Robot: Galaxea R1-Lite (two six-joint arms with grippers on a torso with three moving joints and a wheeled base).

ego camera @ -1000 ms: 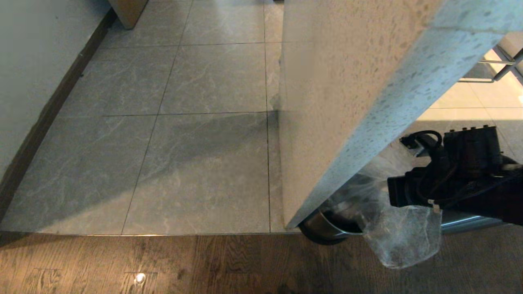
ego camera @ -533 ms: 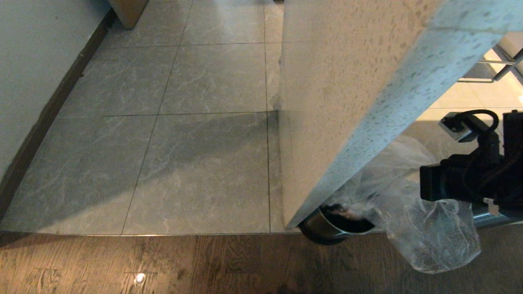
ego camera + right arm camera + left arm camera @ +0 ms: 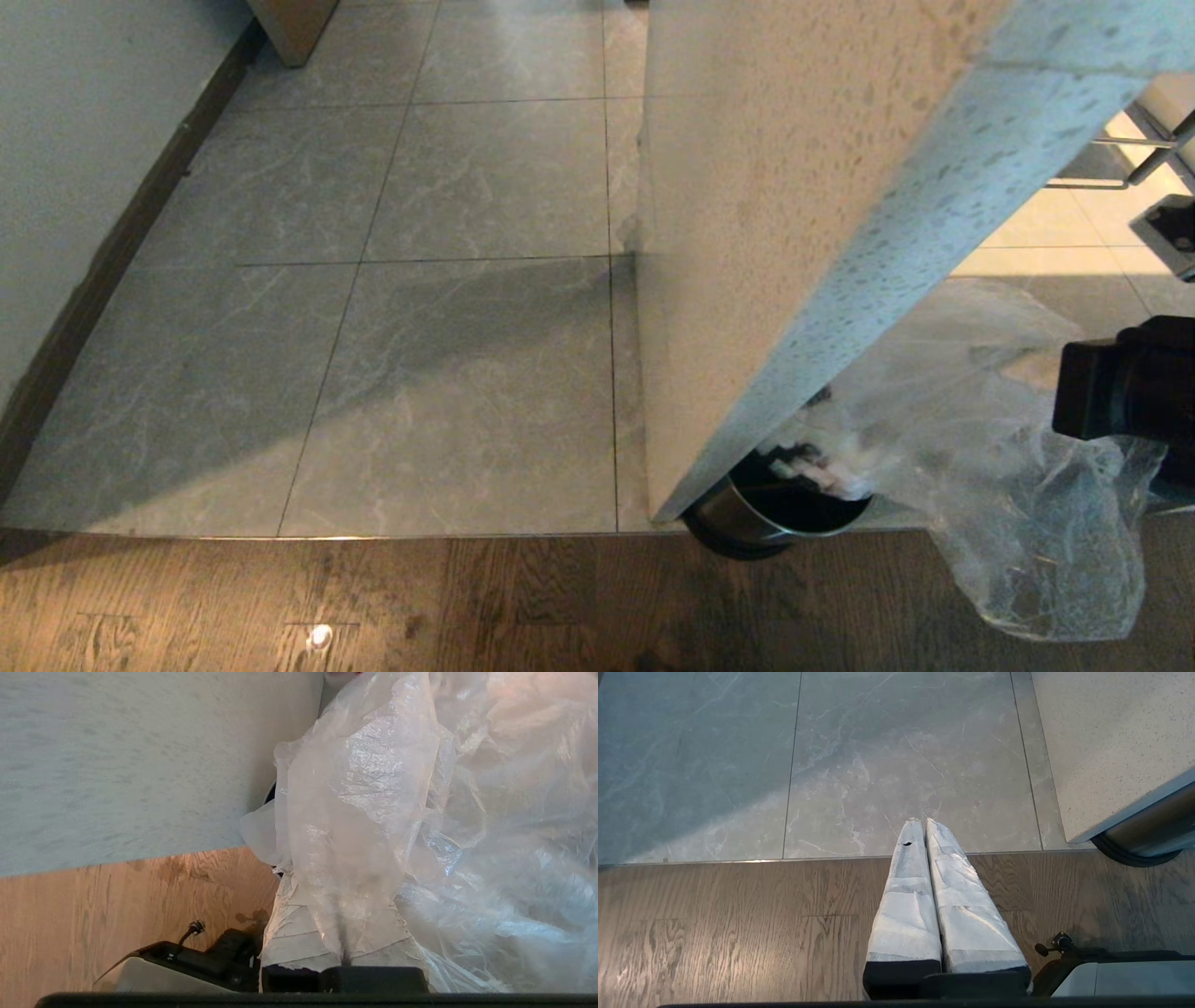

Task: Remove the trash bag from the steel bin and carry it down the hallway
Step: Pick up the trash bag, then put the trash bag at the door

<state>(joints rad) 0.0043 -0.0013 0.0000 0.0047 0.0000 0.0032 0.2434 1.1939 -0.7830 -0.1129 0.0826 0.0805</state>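
The right tool [image 3: 343, 947] is clamped on a gathered fold of the trash bag [image 3: 990, 448], its white-wrapped fingers [image 3: 289, 938] pressed together with the clear film pinched between them. In the head view the right arm enters from the right edge, its dark wrist block raised beside the bag, with the film hanging down from it in a loose pouch over the wooden floor [image 3: 373, 607].

The bag stretches from that grip back toward the steel bin [image 3: 766, 523]. Its lower end, with dark and white rubbish inside, sits at the bin's black rim, so the bag is partly out of the bin. The bin stands on the floor at the seam where the wood meets the tiles, tucked under the near corner of the speckled desk [image 3: 794, 233], which hides part of it.

The left tool [image 3: 923, 826] hangs low over the wooden floor near the tile seam, pointing toward the tiles. Its two white-wrapped fingers [image 3: 906, 905] lie closed against each other with nothing between them. The bin's dark rim shows off to its side, under the desk's corner.

The hallway [image 3: 420, 280] of grey marbled tiles runs ahead, away from the robot, between the desk and a pale wall [image 3: 65, 140] with dark skirting.
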